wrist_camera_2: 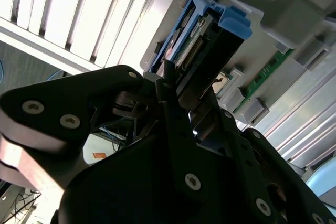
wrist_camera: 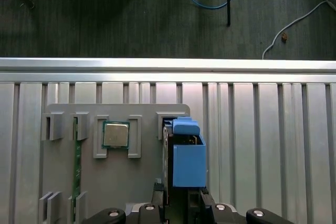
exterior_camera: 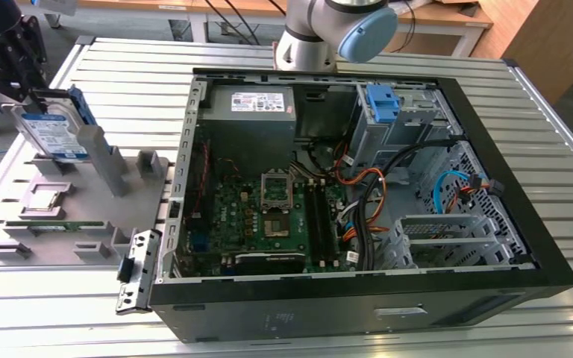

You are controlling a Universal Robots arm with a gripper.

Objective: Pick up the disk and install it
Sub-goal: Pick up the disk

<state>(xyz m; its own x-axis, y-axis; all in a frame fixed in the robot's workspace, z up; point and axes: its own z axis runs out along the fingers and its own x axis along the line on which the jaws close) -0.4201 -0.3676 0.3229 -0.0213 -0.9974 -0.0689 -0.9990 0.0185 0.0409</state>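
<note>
Presently, exterior view, disk: I see the disk (exterior_camera: pixel 53 133) standing on edge at the exterior view's left, over the grey fixture tray (exterior_camera: pixel 77 216) and well apart from the open computer case (exterior_camera: pixel 366 186). I cannot tell whether its lower edge touches the tray.
Exterior view, gripper: the gripper (exterior_camera: pixel 36 101) sits on the disk's upper end.
Second wrist view, disk: the disk (wrist_camera_2: pixel 197 45) runs out from between the black fingers (wrist_camera_2: pixel 173 108), with its blue bracket (wrist_camera_2: pixel 233 22) at the far end.
Second wrist view, gripper: the gripper (wrist_camera_2: pixel 184 85) is pressed together on the disk's near end.
First wrist view, disk: the disk (wrist_camera: pixel 188 163) is edge-on, near the processor chip (wrist_camera: pixel 115 134) seated in the tray (wrist_camera: pixel 136 182).
First wrist view, gripper: the gripper (wrist_camera: pixel 178 205) is directly at the disk's near end.
</note>
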